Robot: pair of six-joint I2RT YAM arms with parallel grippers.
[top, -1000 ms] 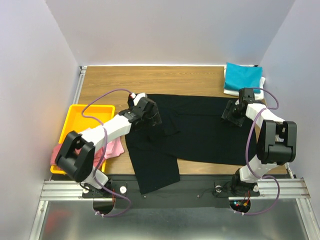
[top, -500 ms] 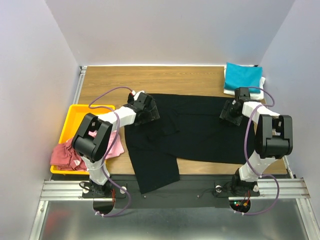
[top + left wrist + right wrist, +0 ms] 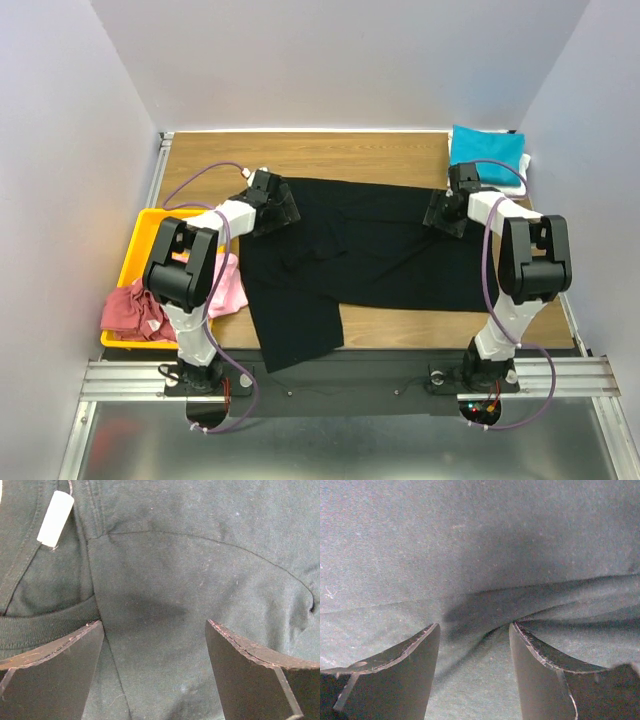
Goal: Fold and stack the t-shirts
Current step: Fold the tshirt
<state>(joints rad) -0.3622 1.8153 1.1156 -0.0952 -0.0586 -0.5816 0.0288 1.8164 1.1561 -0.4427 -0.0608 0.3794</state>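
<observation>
Black t-shirt [image 3: 370, 255] is lying spread across frame centre on the bench [image 3: 330, 155]. Left pincer [image 3: 154, 625] is gaping wide and empty beside the collar [image 3: 45, 627]. Right pincer [image 3: 474, 625] is straddling a raised crease [image 3: 560, 592], part-open, gripping nothing. Judgement: both should be pinching matching points on the upper edge and lifting evenly.
</observation>
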